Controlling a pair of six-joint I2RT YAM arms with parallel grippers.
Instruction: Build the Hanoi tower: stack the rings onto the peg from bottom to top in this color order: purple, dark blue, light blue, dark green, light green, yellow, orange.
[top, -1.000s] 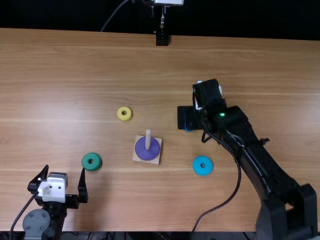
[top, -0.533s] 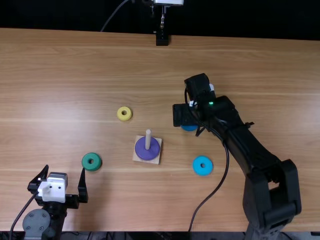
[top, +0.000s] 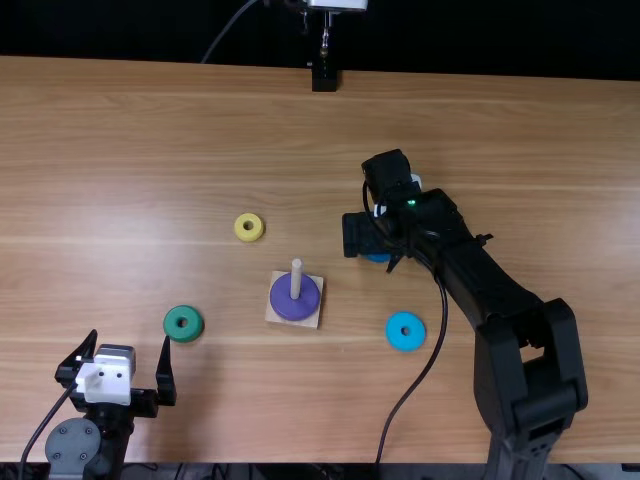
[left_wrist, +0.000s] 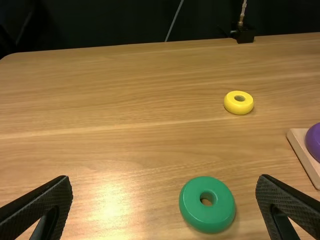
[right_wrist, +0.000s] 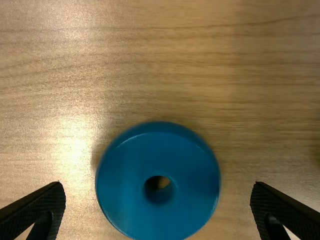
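Tower work stood one ring into seven on the light brown wooden table (top: 150, 150), with my right gripper (right_wrist: 157, 185) poised over the second. A round, glossy purple ring (top: 283, 304) sat around the pale upright peg (top: 296, 272), down against its square wooden base (top: 313, 321), the bottom layer done.

Seen from above, with twelve o'clock toward the table's far edge, a thick, smooth dark blue ring (right_wrist: 125, 185) lay flat at two o'clock from the peg. My right gripper's fingers were spread wide on either side of it, touching neither edge and gripping nothing. Closing on that ring looked like the step in hand.

A flat, round light blue ring (top: 405, 343), next in order after it, lay between three and four o'clock. A thick green ring (top: 175, 331), probably the dark one, rested between eight and nine; a small, rounded yellow ring (top: 241, 231) lay at eleven.

My left gripper (left_wrist: 165, 179), fingers parted and empty, stood just beyond the green ring on nearly the same bearing. Six layers were left by my reckoning: dark blue, light blue, dark green, light green, yellow and orange.
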